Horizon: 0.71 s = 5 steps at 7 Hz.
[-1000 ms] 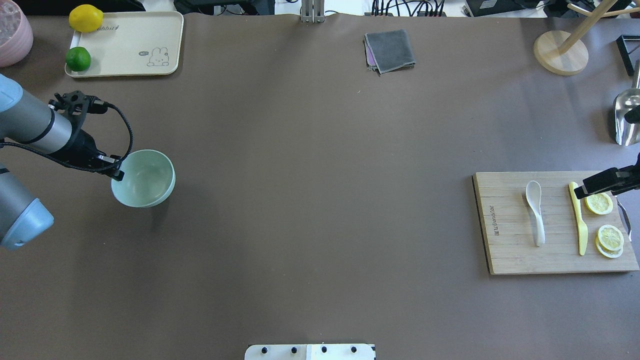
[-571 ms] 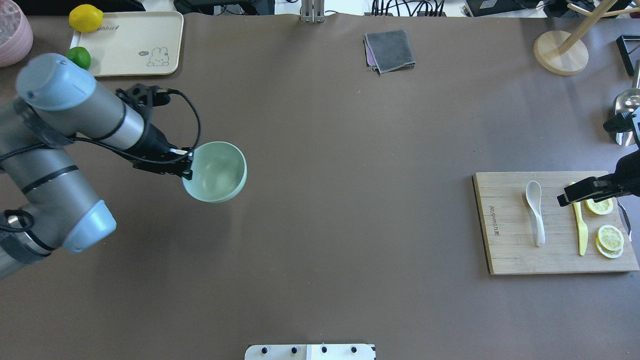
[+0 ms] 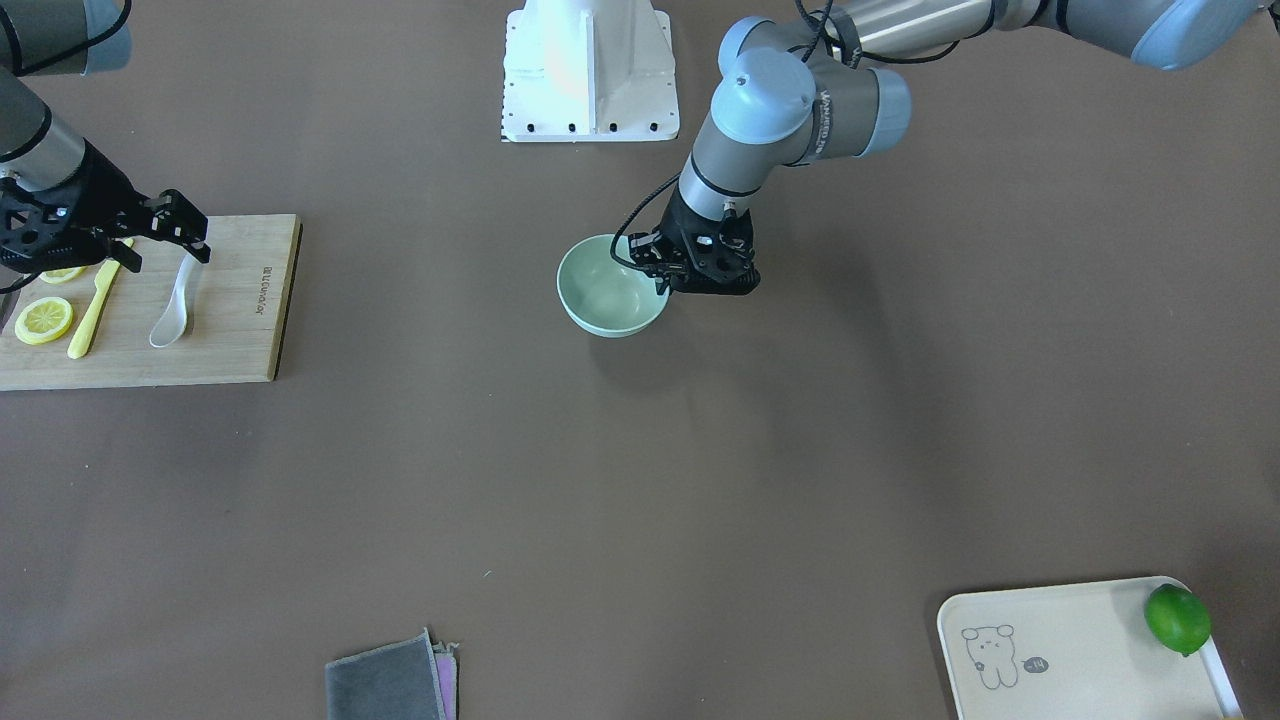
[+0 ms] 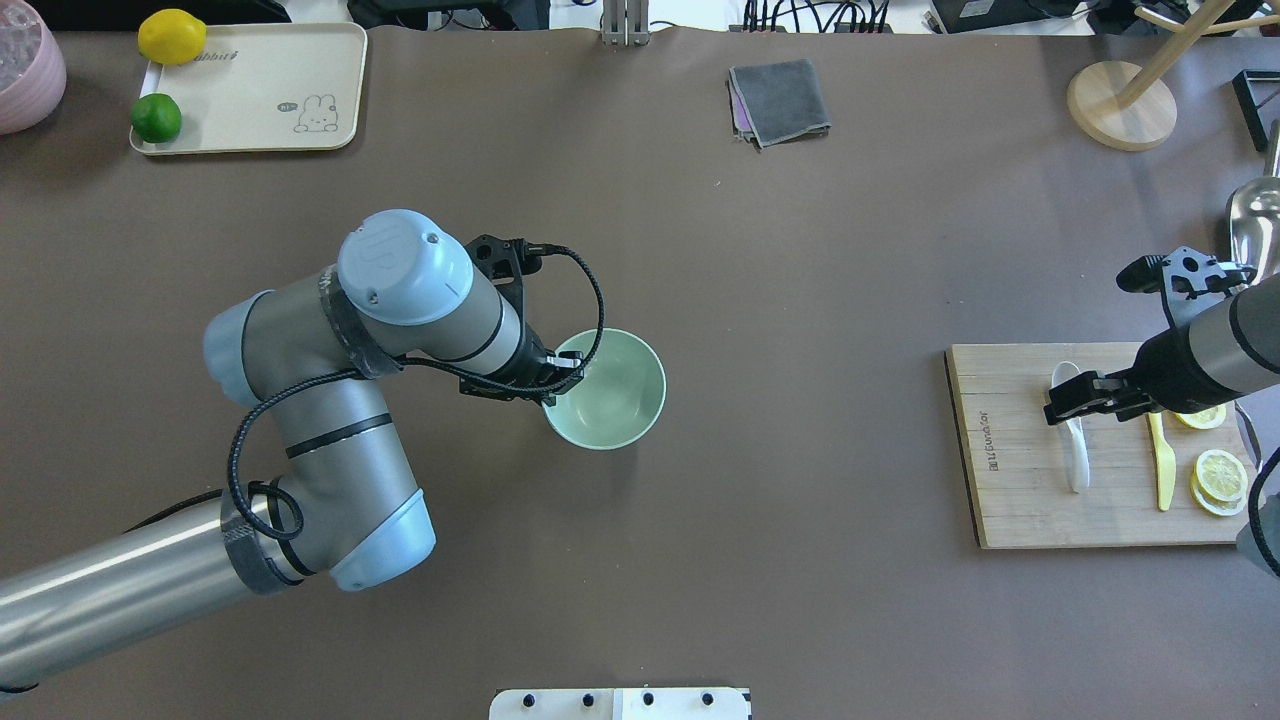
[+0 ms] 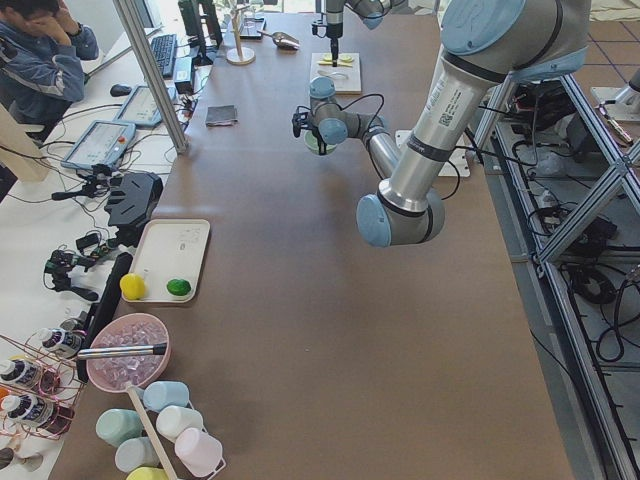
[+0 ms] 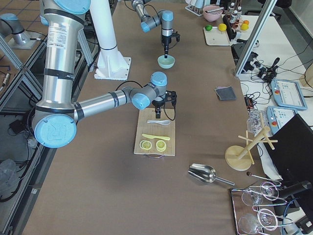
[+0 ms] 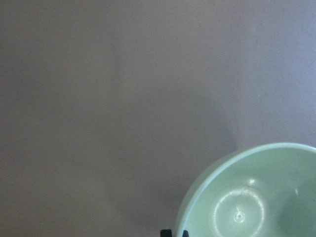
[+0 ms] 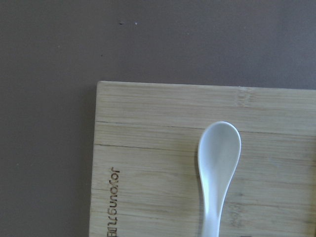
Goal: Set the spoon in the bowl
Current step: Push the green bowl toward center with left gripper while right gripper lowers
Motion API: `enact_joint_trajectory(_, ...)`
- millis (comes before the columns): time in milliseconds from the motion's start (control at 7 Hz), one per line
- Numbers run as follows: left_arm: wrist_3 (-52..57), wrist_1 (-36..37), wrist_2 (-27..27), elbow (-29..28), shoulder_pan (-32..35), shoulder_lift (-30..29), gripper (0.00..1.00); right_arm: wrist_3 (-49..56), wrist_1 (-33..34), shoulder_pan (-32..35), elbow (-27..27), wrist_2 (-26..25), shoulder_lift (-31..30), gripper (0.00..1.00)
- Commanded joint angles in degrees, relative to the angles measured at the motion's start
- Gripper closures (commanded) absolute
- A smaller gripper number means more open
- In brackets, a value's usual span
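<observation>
The mint-green bowl (image 4: 612, 395) is near the table's middle, also in the front view (image 3: 605, 290) and the left wrist view (image 7: 256, 197). My left gripper (image 4: 560, 377) is shut on its left rim. I cannot tell whether the bowl touches the table. The off-white spoon (image 4: 1076, 455) lies on the cutting board (image 4: 1010, 500), scoop away from me; it also shows in the right wrist view (image 8: 217, 168). My right gripper (image 4: 1068, 405) hovers open over the spoon's upper handle, fingers (image 3: 196, 243) spread to either side.
A yellow knife (image 4: 1162, 460) and lemon slices (image 4: 1220, 475) lie right of the spoon. A cream tray (image 4: 270, 70) with lemon and lime sits far left. A grey cloth (image 4: 780, 100), wooden stand (image 4: 1120, 105) and metal scoop (image 4: 1255, 220) are at the back.
My left arm has carried the bowl to the right, from the left side to near the table's middle. My right gripper has moved left from over the knife to over the spoon.
</observation>
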<state>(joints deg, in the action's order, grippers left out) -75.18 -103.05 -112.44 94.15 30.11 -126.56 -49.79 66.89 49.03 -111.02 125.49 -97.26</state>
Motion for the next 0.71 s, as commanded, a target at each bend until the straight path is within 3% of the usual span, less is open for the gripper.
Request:
enact_joint_trajectory(0, -0.2, 0.6, 2.6, -4.3, -1.7, -3.8, 1.0, -5.4, -0.1, -1.3, 3.4, -0.2, 3.4, 0.13)
enact_joint_trajectory(571, -0.2, 0.4, 4.2, -6.4, -2.4, -5.5, 1.0, -5.7, -0.1, -2.0, 4.7, -1.6, 2.4, 0.2)
